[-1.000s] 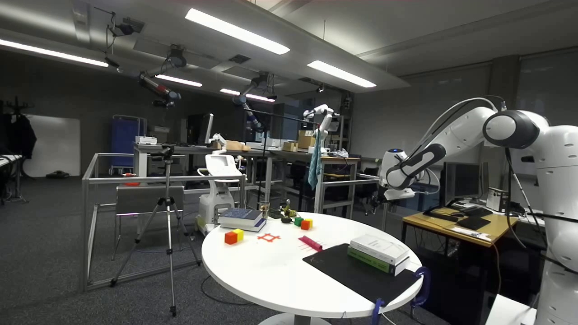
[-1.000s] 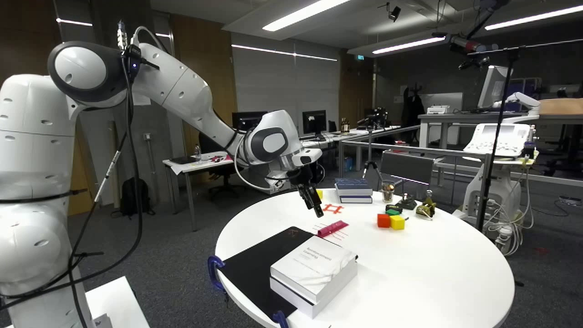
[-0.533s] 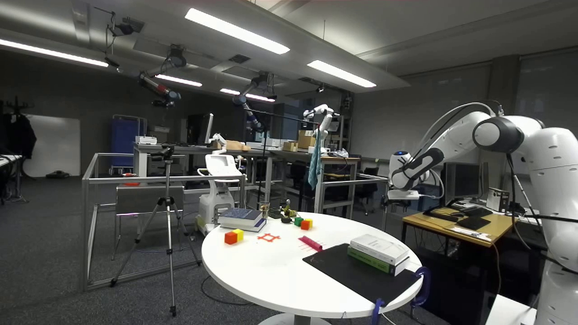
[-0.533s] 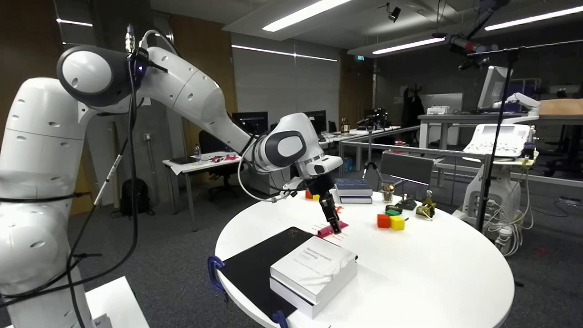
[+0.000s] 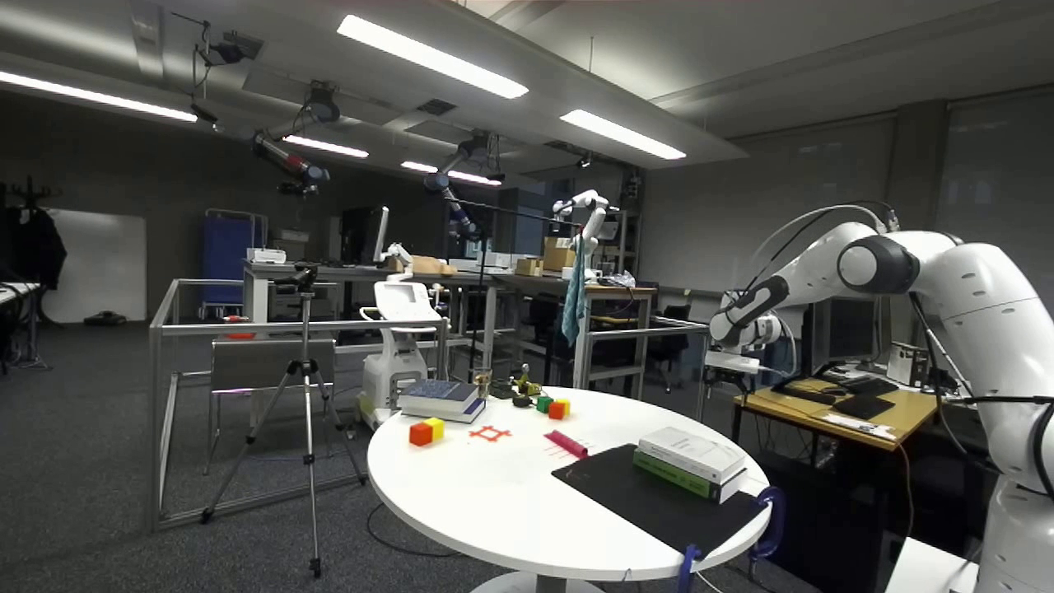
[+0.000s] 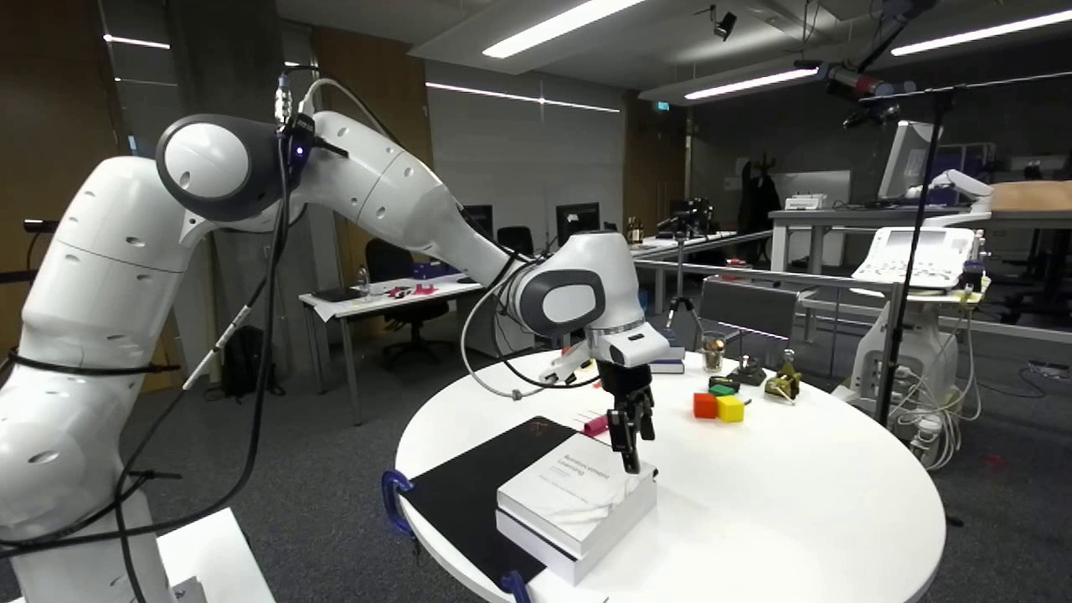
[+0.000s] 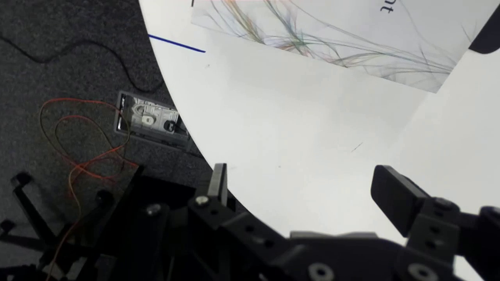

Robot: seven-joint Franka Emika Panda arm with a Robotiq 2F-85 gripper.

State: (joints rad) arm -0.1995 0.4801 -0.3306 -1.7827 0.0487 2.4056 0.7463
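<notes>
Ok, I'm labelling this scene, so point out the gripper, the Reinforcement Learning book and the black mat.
Gripper (image 7: 302,177): wrist view, midway between its open fingertips.
Reinforcement Learning book (image 6: 578,487): in an exterior view, on its white cover.
Black mat (image 6: 475,483): in an exterior view, on a bare part.

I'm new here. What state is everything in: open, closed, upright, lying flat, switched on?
Gripper: open, holding nothing.
White book: closed, lying on the green book.
Green book: closed, lying flat.
Black mat: flat on the table.
Blue clamps: fastened at the table's edge.
Pink piece: lying on the table.
Blue books: closed, stacked.
Glass: upright, with things inside.
Tripod: standing, legs spread.
Ceiling lights: on.
</notes>
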